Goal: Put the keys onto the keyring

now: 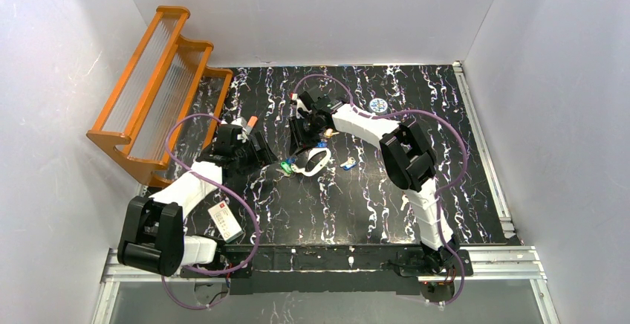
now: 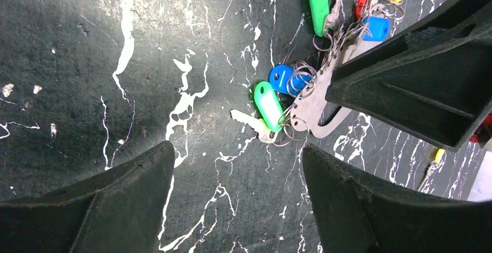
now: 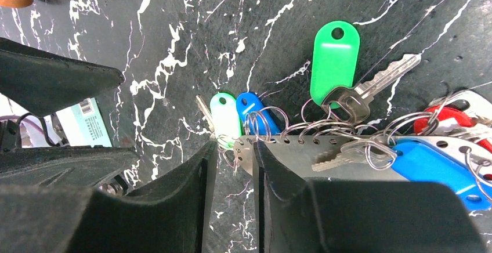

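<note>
Pinching the end of the keyring (image 3: 301,154) looks like your step in hand. The right gripper (image 3: 235,146) has its fingers (image 3: 191,189) a narrow slit apart, with the band's tip poking into that slit. Whether they bite it yet, I cannot tell.

Close squarely on bare band, because wire loops crowd in at 12 o'clock and could get trapped. Most of the keys (image 3: 333,61) fan out from the band toward 12 and 1 o'clock.

Your left gripper (image 2: 237,148) hangs with its fingers wide apart and empty, and the cluster is at its 1 o'clock.

Seen from above, what looks like a loose blue key (image 1: 348,164) lies on the table (image 1: 446,190) at the keyring's 3 o'clock.
</note>
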